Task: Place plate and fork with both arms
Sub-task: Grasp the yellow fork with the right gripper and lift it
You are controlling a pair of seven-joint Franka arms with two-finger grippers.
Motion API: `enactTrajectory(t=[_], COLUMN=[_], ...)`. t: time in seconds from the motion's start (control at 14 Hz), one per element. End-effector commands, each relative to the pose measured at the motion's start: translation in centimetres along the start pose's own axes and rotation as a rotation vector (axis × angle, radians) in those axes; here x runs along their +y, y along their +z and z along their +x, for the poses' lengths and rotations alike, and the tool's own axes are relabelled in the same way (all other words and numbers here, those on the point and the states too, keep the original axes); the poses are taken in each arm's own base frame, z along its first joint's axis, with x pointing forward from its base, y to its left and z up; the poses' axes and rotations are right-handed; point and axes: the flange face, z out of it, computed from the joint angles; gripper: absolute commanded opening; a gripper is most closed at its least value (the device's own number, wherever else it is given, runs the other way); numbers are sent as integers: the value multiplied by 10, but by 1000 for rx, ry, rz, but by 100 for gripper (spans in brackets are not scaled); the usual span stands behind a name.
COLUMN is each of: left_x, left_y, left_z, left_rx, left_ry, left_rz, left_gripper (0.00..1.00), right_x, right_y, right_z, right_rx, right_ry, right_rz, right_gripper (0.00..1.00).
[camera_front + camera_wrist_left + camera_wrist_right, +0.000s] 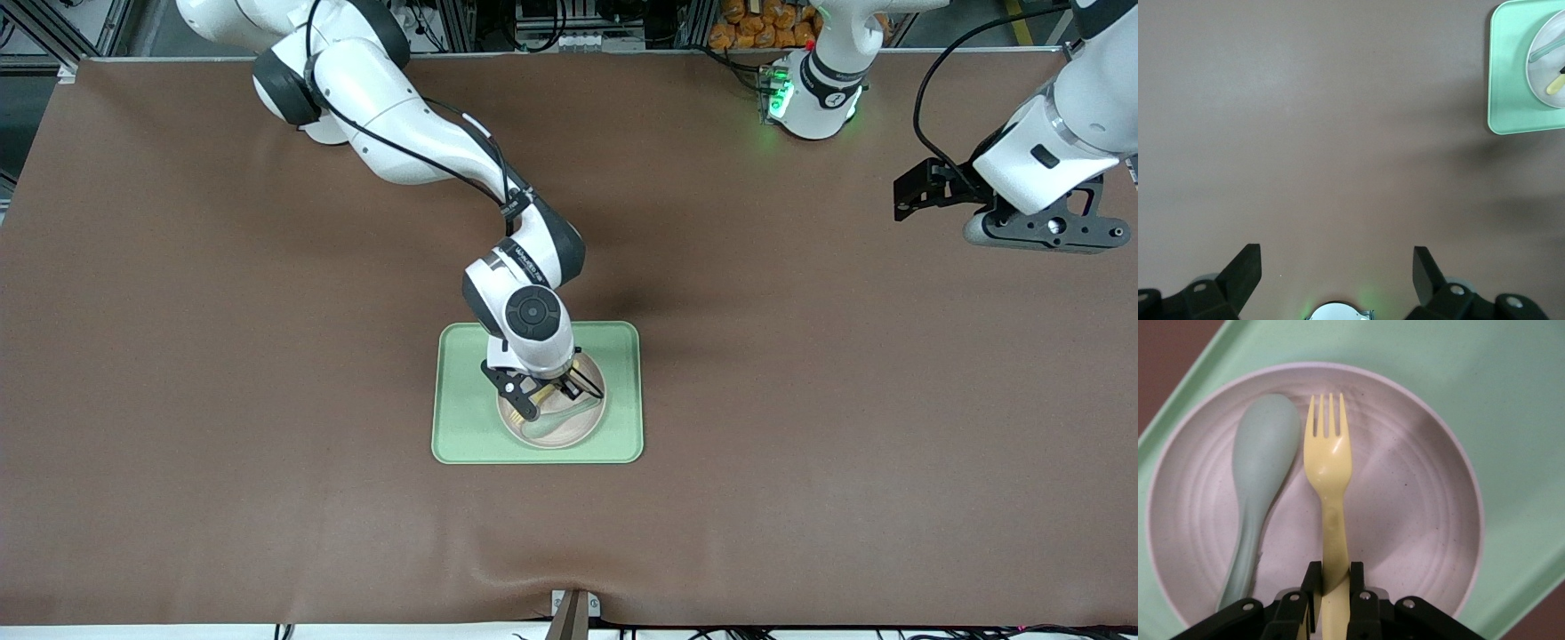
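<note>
The off-white plate (569,434) (1405,520) rests on the light-green tray (462,400) near the table's middle. Inside it lie the pale yellow fork (1328,463) and a pale green spoon (1261,467) side by side. My right gripper (544,391) (1333,577) is down in the plate, shut on the fork's handle, tines pointing away from the wrist. In the front view the gripper covers most of the fork. My left gripper (916,191) (1337,267) waits open over bare table at the left arm's end, holding nothing.
The tray (1511,100) and plate (1551,60) show at the corner of the left wrist view. Brown cloth covers the whole table (267,444). A clamp (573,613) sits at the table edge nearest the camera.
</note>
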Motion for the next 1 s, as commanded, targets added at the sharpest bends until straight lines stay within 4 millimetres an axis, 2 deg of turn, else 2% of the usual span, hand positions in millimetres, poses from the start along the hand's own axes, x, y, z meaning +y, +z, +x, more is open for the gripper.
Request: enactTrajectory(t=[0.0,0.07,0.29,0.36,0.57,0.64,0.79,0.93], left_x=[-2,-5,0,1,-2,-1,-2,-3], left_y=[-6,-7,-10,-10,-17,-18,-19,-18], left_z=[-2,-4,-6,-6,-6,-6,-5,-5], left_rx=[12,9,7,7,25,33,38,37], left_ry=[48,60,69,61,-17,-36,-49,-51], left_rz=[26,29,57,57,44,40,39,44], left_gripper=[100,100,100,100,100,100,100,100], right_x=[-1,-2,0,5,15,18,31,37], right_y=[-37,-49,-63,-67,-67,-74,-71,-71], right_z=[6,7,20,35,63,72,97,110], right_rx=[-28,-32,-54,-62,-79,-79,-111,-122], right_ry=[26,22,-34,-92,-233,-297,-395,-462], right_rz=[10,18,22,-4,-46,-41,-98,-122], right_gripper=[0,0,0,0,0,1,1,4])
